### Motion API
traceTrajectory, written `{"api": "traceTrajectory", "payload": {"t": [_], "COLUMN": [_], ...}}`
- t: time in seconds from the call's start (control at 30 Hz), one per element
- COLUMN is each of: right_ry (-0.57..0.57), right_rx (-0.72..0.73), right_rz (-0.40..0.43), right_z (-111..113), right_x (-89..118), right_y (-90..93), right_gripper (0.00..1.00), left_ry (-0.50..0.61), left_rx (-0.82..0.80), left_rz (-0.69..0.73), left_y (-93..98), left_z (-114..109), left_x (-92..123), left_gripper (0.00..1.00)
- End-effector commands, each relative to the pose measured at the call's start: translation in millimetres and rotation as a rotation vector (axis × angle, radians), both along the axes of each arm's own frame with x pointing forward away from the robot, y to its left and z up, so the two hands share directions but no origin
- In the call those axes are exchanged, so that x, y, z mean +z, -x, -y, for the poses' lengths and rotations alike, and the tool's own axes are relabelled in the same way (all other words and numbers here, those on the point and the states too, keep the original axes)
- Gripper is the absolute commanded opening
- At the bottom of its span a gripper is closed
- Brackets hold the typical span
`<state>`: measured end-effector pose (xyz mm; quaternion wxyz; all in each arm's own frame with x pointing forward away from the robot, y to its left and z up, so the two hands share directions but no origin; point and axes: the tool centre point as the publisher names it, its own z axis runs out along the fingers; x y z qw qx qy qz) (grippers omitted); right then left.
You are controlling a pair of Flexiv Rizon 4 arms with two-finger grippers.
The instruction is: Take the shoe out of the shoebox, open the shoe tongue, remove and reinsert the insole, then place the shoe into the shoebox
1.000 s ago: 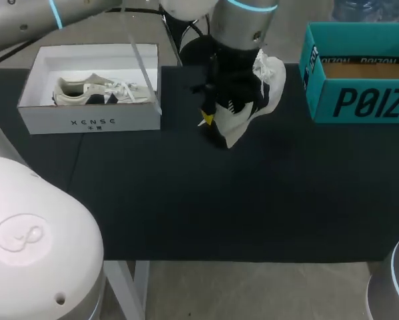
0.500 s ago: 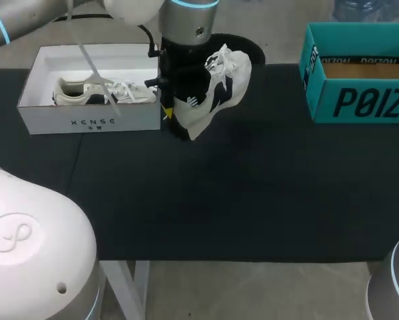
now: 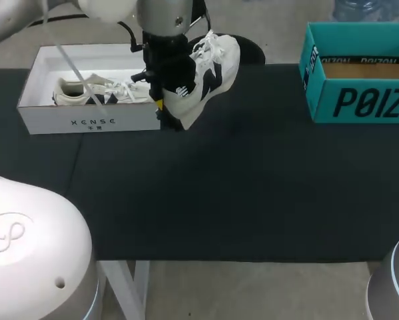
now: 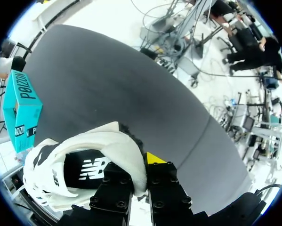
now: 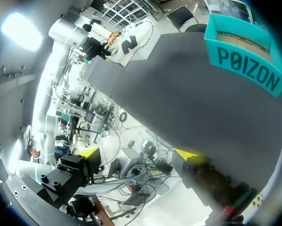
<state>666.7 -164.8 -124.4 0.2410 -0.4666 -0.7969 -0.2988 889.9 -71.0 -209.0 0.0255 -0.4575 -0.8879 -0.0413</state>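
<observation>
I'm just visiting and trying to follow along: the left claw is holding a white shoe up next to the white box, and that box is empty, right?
Not quite. The white box is not empty: the head view shows a pale shoe lying inside it. The rest is right: the left claw is holding a white shoe up next to that box.

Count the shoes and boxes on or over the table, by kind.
Shoes: 2, a white and black shoe in the left gripper, and a pale shoe lying in the white shoebox.
Boxes: 2, the white shoebox and a teal box.
Total: 4.
</observation>
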Motion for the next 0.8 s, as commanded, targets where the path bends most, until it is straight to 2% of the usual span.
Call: {"api": "traceTrajectory", "payload": {"t": [0.03, 0.43, 0.6, 0.8], "right_ry": [0.002, 0.002, 0.002, 0.002], "right_rx": [0.000, 0.000, 0.000, 0.000], "right_rz": [0.000, 0.000, 0.000, 0.000], "right_z": [-0.1, -0.1, -0.1, -0.1], "right_x": [-0.7, -0.7, -0.7, -0.7], "right_y": [0.0, 0.0, 0.0, 0.0], "right_gripper": [1.00, 1.00, 1.00, 1.00], "left_ry": [0.010, 0.010, -0.043, -0.022], "left_rx": [-0.002, -0.002, -0.133, -0.284], "left_rz": [0.009, 0.009, 0.066, 0.155], "left_y": [1.8, 1.8, -17.4, -40.7], "left_z": [-2.4, -2.4, -34.1, -79.8], "left_x": [0.5, 0.5, 15.7, 31.1], "left_gripper": [0.00, 0.00, 0.00, 0.00]}}
